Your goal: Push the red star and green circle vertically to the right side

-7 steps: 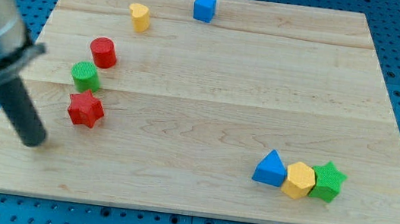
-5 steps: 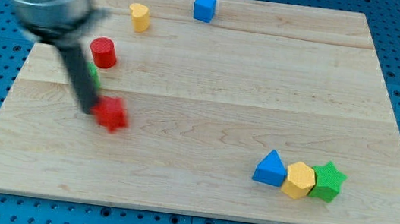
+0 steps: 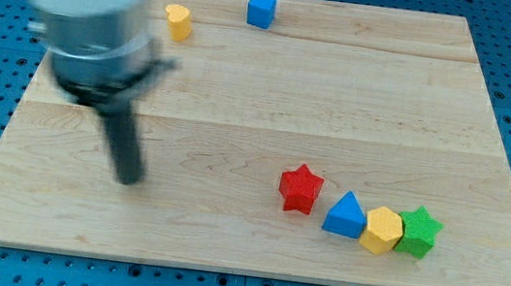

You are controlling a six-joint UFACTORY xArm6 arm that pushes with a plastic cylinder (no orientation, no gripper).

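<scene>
A: Where is my tip (image 3: 128,180) seen?
B: On the table's (image 3: 223,247) left half, well apart from the red star (image 3: 301,188).
A: And the star?
B: Just beside the blue block (image 3: 345,216), then yellow block (image 3: 382,230), green star (image 3: 418,231).

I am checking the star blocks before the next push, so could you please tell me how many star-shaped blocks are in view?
2. The red star lies right of centre, beside the blue block; the green star ends that row at the view's right. The arm may hide other blocks.

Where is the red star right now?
The red star sits in the lower right part of the view, just left of the blue triangular block, far right of my tip.
</scene>
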